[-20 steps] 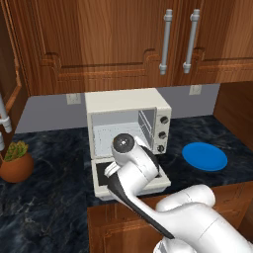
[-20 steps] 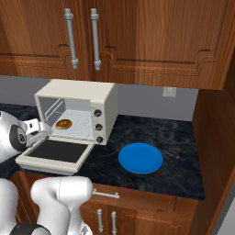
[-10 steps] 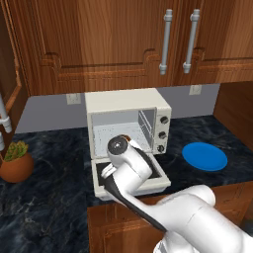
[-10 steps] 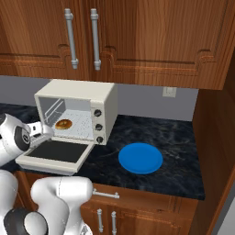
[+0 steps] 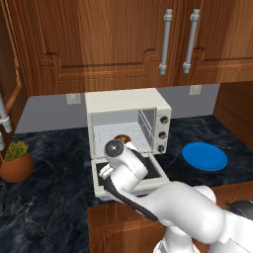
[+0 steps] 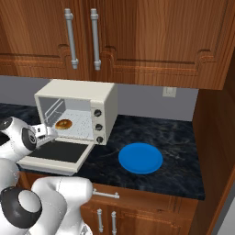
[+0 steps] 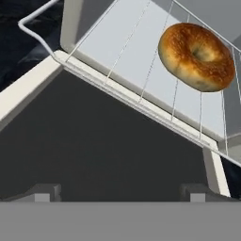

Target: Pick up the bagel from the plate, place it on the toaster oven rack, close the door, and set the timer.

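I see the cream-white boxy toaster oven (image 6: 75,110), its dark-glass door (image 6: 59,153) dropped open. Right of it lies the bare flat blue plate (image 6: 140,158). My gripper (image 7: 120,190) has backed off over the door, fingers spread, holding nothing. The golden-brown bagel (image 7: 196,56) rests on the grey wire rack (image 7: 141,61); next, closing.
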### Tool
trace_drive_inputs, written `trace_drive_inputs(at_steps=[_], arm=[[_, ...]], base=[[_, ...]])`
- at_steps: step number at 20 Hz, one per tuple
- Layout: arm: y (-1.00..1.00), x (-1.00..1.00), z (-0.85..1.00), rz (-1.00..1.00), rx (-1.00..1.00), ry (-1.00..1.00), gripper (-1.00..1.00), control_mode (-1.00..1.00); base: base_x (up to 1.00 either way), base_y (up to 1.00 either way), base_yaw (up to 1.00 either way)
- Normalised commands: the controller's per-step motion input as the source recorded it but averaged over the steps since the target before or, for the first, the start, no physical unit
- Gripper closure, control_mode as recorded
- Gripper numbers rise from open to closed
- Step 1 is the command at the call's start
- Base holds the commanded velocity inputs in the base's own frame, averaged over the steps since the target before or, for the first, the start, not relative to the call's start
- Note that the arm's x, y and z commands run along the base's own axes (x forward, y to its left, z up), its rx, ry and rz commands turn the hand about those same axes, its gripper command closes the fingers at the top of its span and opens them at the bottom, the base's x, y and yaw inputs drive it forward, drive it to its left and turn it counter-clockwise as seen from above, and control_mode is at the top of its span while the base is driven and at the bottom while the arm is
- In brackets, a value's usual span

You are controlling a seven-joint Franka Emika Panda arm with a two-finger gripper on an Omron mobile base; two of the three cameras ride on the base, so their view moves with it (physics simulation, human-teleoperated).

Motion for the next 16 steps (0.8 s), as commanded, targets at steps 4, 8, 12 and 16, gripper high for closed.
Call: trace_drive_inputs(at_steps=[4,8,12,16], arm=[[0.09,0.37,-0.12,-0.03,0.0,0.0,-1.0,-1.0],[0.1,0.33,-0.15,-0.03,0.0,0.0,-1.0,-1.0],[0.09,0.31,-0.17,-0.03,0.0,0.0,-1.0,-1.0],[0.09,0.33,-0.15,-0.03,0.0,0.0,-1.0,-1.0]], base=[[0.0,0.0,0.0],[0.0,0.0,0.0],[0.0,0.0,0.0],[0.0,0.0,0.0]])
